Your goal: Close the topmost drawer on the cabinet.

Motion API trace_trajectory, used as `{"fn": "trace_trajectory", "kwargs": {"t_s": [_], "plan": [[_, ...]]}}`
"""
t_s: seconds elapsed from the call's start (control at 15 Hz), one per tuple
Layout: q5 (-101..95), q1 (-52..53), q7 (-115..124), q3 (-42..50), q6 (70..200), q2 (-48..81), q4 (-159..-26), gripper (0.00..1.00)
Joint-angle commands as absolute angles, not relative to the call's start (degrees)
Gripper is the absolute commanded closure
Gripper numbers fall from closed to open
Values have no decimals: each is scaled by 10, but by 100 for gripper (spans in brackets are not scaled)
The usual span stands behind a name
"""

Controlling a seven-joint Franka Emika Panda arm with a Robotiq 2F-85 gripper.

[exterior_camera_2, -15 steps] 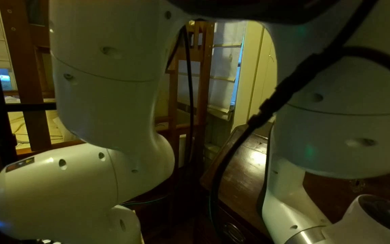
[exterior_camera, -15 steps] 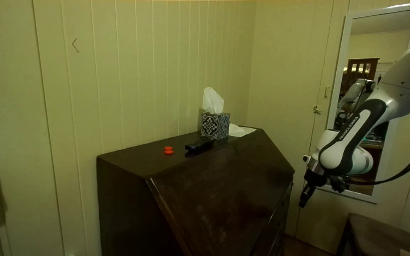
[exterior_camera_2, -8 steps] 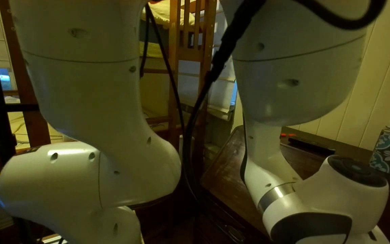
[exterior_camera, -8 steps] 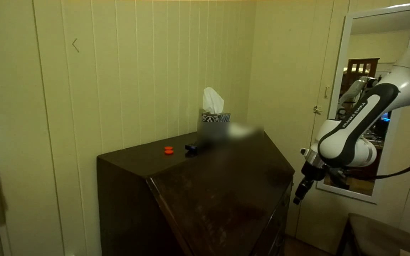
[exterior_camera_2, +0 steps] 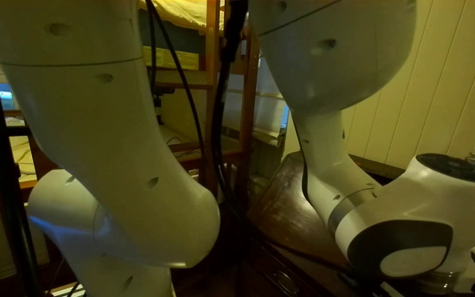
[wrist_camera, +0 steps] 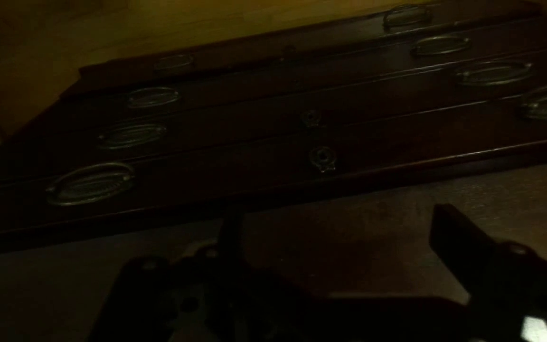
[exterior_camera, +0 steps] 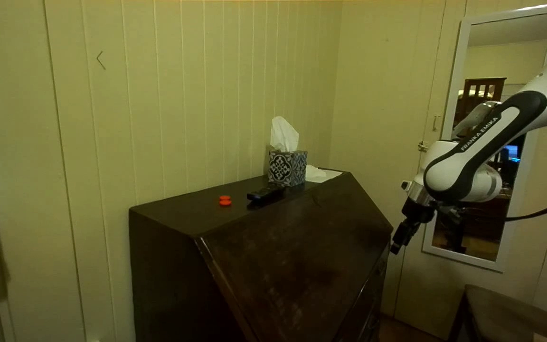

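Observation:
The dark brown cabinet has a slanted front and fills the lower middle of an exterior view. Its drawer fronts with oval metal pulls show in the dark wrist view. The topmost drawer is the row nearest my gripper, with a keyhole plate at its middle; it looks about in line with the drawers beyond, though dimness hides the exact gap. My gripper is open, its dark fingers wide apart, nothing between them. In an exterior view the gripper hangs beside the cabinet's front corner; contact cannot be told.
On the cabinet top are a patterned tissue box, a dark remote, orange-red discs and white paper. A mirror leans behind the arm, with a stool below. A black cable hangs off the arm.
My gripper has risen a little and shifted closer to the cabinet's front corner, and its jaws have spread. The arm's elbow and cable have swung across. The cabinet has not visibly moved.

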State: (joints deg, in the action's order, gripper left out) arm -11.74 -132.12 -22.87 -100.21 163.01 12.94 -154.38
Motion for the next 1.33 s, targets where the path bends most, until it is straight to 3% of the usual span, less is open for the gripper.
{"fn": "trace_trajectory", "kwargs": {"t_s": [0.0, 1.27], "plan": [[-120, -1350, -224, -1031, 1611, 132, -1537, 0], [-122, -1371, -222, -1051, 1594, 137, -1527, 0]]}}
